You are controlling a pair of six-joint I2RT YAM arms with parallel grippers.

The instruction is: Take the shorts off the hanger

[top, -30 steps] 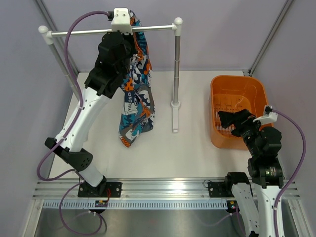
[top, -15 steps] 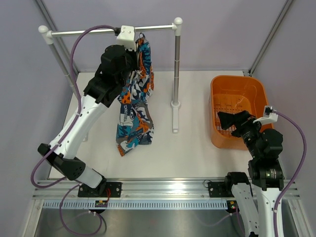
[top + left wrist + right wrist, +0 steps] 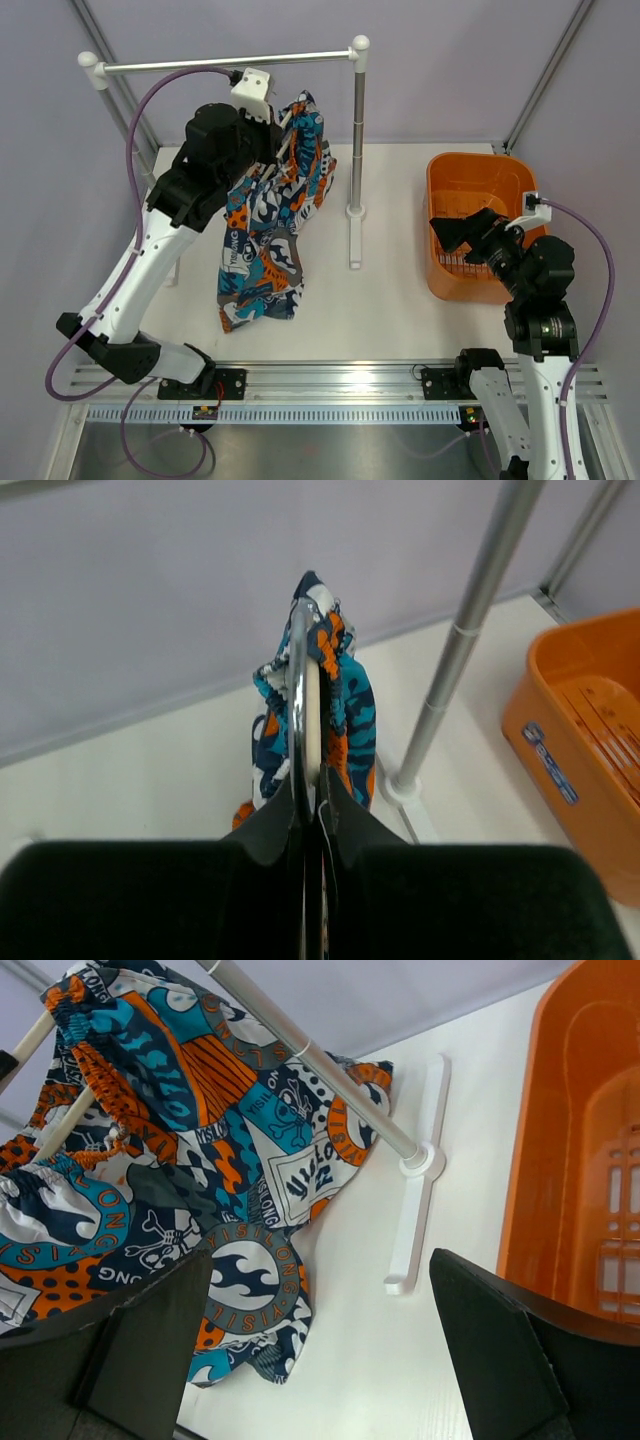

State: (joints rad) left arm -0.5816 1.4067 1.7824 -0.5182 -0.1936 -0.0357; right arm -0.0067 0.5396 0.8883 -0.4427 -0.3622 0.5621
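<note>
The shorts [image 3: 270, 240] hang from the hanger, their lower end near or on the table. My left gripper [image 3: 277, 122] is shut on the hanger, which it holds below and in front of the rail, clear of it. In the left wrist view my gripper [image 3: 311, 805] pinches the cream hanger [image 3: 313, 715] by its metal hook, with the shorts [image 3: 348, 695] draped beyond. My right gripper [image 3: 452, 233] is open and empty above the orange basket. In the right wrist view my gripper [image 3: 320, 1350] faces the shorts [image 3: 200, 1160], and cream hanger bars [image 3: 60, 1125] show at the left.
The silver rail [image 3: 230, 62] spans the back between two posts. Its right post [image 3: 357, 130] stands on a white foot [image 3: 354, 240] just right of the shorts. An orange basket [image 3: 480, 175] sits at the right. Grey walls close in the sides and back.
My left arm has taken the hanger off the rail and brought it down and towards me. The shorts swung left and spread. My right gripper rose slightly and turned towards the shorts.
</note>
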